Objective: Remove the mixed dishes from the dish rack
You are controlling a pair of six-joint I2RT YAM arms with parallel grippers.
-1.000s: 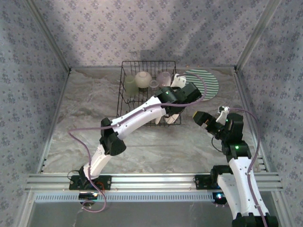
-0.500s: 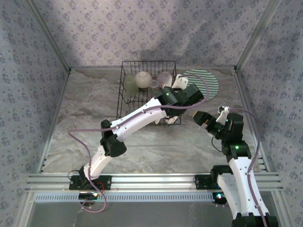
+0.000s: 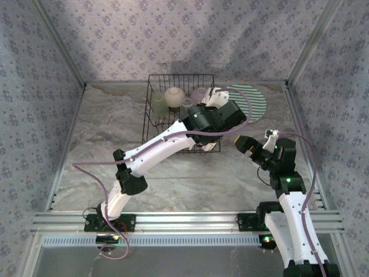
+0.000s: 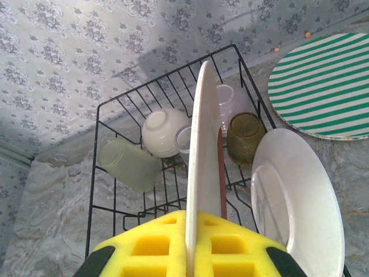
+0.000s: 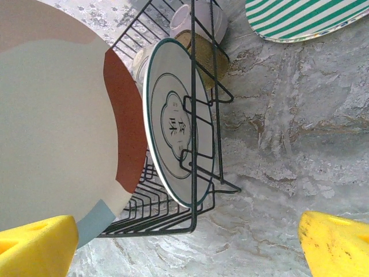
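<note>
Marble tabletop [image 3: 92, 144]: left pincer [image 4: 190, 245] clamping plate [image 4: 204, 144], shifted leftward over rack [image 4: 167, 75]; right pincer [image 5: 184, 248] wide open.

My pads [image 4: 155, 248] are yellow, my cream plate [image 4: 203, 150] carries a rust-red patch (grey-blue beside it); black wire rack [image 4: 167, 75], amber cup [image 4: 245, 137], frosted pale-green cup [image 4: 128, 164], green-and-white striped plate [image 4: 323, 86].

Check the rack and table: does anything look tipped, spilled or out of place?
Mostly no. A frosted cup lies on its side in the rack, and a striped plate lies flat on the table beside it. Nothing looks spilled or broken.
</note>
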